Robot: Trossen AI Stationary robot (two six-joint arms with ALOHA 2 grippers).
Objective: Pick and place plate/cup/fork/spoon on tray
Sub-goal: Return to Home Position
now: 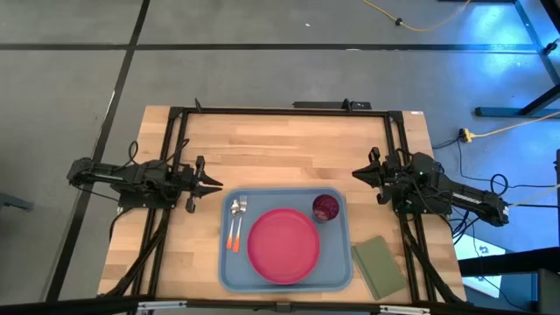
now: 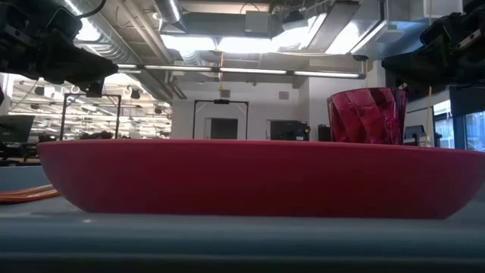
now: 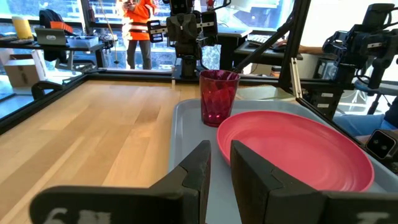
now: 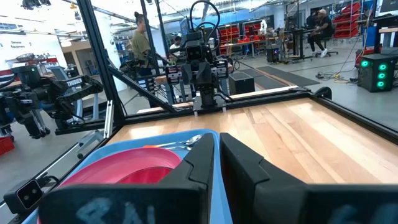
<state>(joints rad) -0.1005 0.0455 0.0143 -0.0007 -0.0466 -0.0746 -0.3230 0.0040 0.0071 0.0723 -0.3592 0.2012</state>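
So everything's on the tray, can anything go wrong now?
Maybe. The cup stands in the corner of the tray nearest the right gripper; a low swing there could tip it. The fork and spoon lie by the tray's rim close to the left gripper, so a bump might flick them out.

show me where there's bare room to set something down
Widest: bare table past the tray's far rim, between left gripper and right gripper. Small tray patch between utensils and cup. Crowded: plate fills the tray; green pad sits right.
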